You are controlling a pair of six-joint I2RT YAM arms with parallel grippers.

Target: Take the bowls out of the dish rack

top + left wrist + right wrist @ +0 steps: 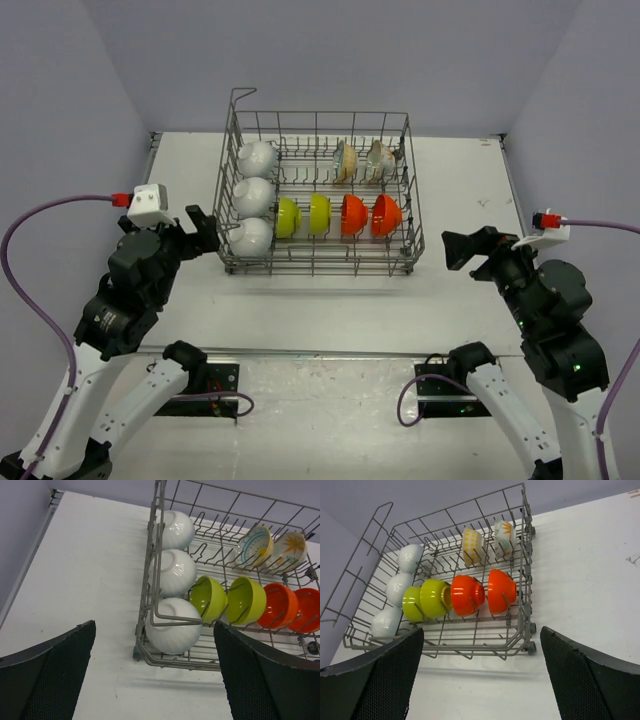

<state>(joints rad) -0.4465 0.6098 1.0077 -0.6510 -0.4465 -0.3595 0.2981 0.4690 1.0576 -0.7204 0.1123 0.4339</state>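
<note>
Bowls [318, 213] line the dish rack [318, 268] between left gripper [207, 230] and right gripper [452, 250].

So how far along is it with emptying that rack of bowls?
Nothing looks done yet: all nine sit in the dish rack, three white bowls, two green bowls, two orange bowls, two patterned bowls. Nothing is in hand: the left gripper is open beside the rack's left end, the right gripper open off to its right. Every bowl is left to take out.
</note>
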